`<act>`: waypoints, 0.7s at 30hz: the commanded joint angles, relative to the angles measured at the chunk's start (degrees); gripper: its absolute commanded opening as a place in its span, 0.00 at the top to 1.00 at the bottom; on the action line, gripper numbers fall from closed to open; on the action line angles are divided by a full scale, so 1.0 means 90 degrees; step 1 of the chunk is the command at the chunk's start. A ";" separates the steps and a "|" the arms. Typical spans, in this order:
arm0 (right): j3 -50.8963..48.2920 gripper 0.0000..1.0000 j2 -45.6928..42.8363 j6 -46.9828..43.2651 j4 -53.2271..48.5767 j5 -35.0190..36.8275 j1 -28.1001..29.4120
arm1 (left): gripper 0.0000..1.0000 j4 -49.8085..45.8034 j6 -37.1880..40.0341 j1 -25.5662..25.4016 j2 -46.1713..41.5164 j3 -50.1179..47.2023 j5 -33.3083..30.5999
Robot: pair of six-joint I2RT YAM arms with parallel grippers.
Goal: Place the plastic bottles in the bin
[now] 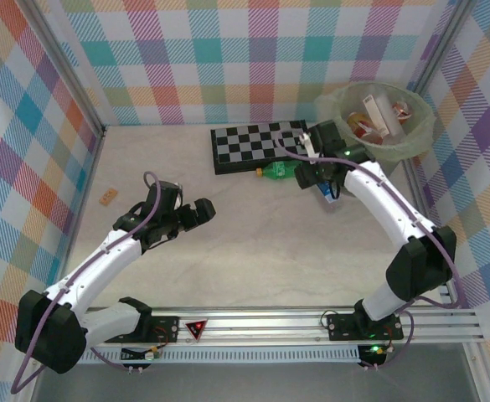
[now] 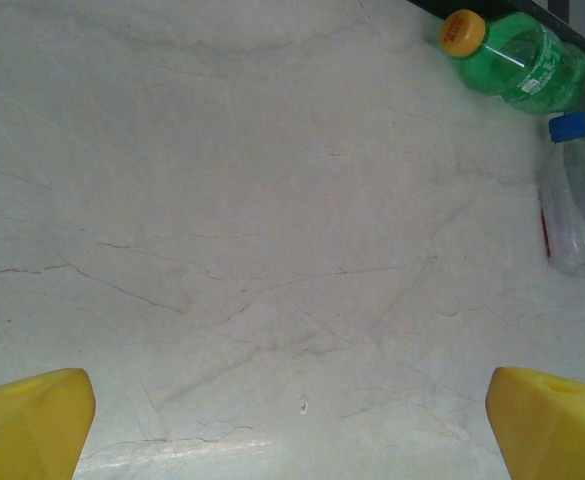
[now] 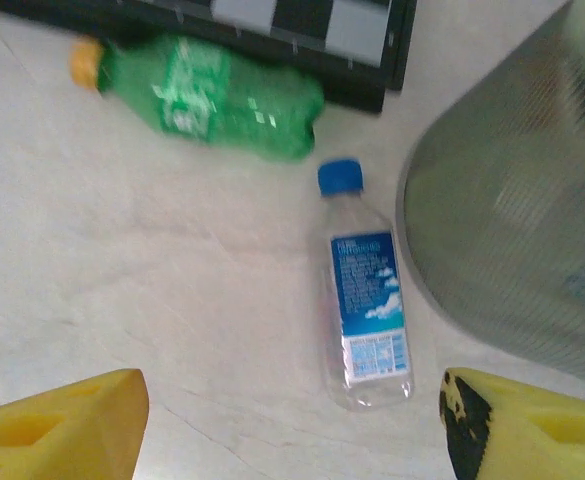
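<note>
The right pincer (image 3: 292, 425) hangs spread, nothing between its yellow fingers (image 3: 62, 425), well above the surface (image 3: 122, 270). The clear bottle (image 3: 367, 300) with the blue cap lies flat just toward 12 o'clock of it, cap pointing to 12. To take it well, I judge the pincer should ease forward until the fingers straddle the labelled middle, across the bottle's width, and close gently, since thin clear plastic will likely dent or squirt out. The bin (image 3: 512, 220) stands close at 2 o'clock, so the wall may crowd the right finger. A short lift should then clear its rim. The green bottle (image 3: 222, 95) lies on its side at 11 o'clock, against the checkerboard (image 1: 253, 144), and makes 2 bottles left outside.

The left pincer (image 1: 196, 209) is also spread and empty, well apart toward 8 o'clock.

The surface is pale, marble-veined and mostly bare, with 1 tan block (image 1: 108, 198) near its 9 o'clock edge. Bright plaid walls (image 1: 228, 59) close 3 sides. The bin sits in the 1 o'clock corner with several items inside.
</note>
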 commanded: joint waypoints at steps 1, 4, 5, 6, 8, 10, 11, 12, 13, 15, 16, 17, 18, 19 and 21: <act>-0.0423 0.21 0.0113 -0.0438 0.0719 0.0661 -0.0007 | 0.00 0.0154 0.0151 0.0061 0.0094 -0.0083 0.0109; -0.0597 0.19 0.0486 -0.0662 0.1014 0.0800 -0.0096 | 0.00 0.0169 0.0135 0.0062 0.0120 -0.0076 0.0133; -0.0601 0.19 0.0614 -0.0699 0.1102 0.0800 -0.0142 | 0.00 0.0153 0.0139 0.0061 0.0102 -0.0084 0.0128; -0.0626 0.19 0.0705 -0.0747 0.1200 0.0798 -0.0185 | 0.00 0.0140 0.0133 0.0061 0.0078 -0.0096 0.0121; -0.0677 0.17 0.0906 -0.0881 0.1444 0.0774 -0.0271 | 0.00 0.0081 0.0136 0.0061 -0.0018 -0.0134 0.0073; -0.0688 0.16 0.1115 -0.0962 0.1590 0.0751 -0.0347 | 0.00 0.0032 0.0144 0.0061 -0.0124 -0.0187 -0.0004; -0.0726 0.16 0.1228 -0.1012 0.1675 0.0756 -0.0377 | 0.00 0.0012 0.0149 0.0061 -0.0165 -0.0211 -0.0044; -0.0739 0.16 0.1315 -0.1037 0.1709 0.0768 -0.0395 | 0.00 0.0008 0.0159 0.0061 -0.0191 -0.0233 -0.0067; -0.0761 0.15 0.1403 -0.1048 0.1750 0.0789 -0.0411 | 0.00 -0.0006 0.0158 0.0061 -0.0198 -0.0243 -0.0080; -0.0885 0.15 0.1515 -0.1086 0.1946 0.0802 -0.0427 | 0.00 -0.0010 0.0162 0.0064 -0.0176 -0.0231 -0.0090; -0.0953 0.15 0.1572 -0.1106 0.2057 0.0791 -0.0443 | 0.00 -0.0011 0.0172 0.0061 -0.0166 -0.0229 -0.0090; -0.1003 0.15 0.1640 -0.1127 0.2138 0.0788 -0.0446 | 0.00 -0.0006 0.0186 0.0061 -0.0142 -0.0206 -0.0089; -0.1019 0.15 0.1719 -0.1120 0.2170 0.0800 -0.0460 | 0.00 -0.0002 0.0195 0.0061 -0.0119 -0.0192 -0.0089; -0.1039 0.15 0.1813 -0.1127 0.2216 0.0819 -0.0460 | 0.00 -0.0006 0.0194 0.0061 -0.0098 -0.0163 -0.0082; -0.1065 0.15 0.1951 -0.1147 0.2294 0.0856 -0.0498 | 0.00 0.0001 0.0202 0.0066 -0.0060 -0.0119 -0.0061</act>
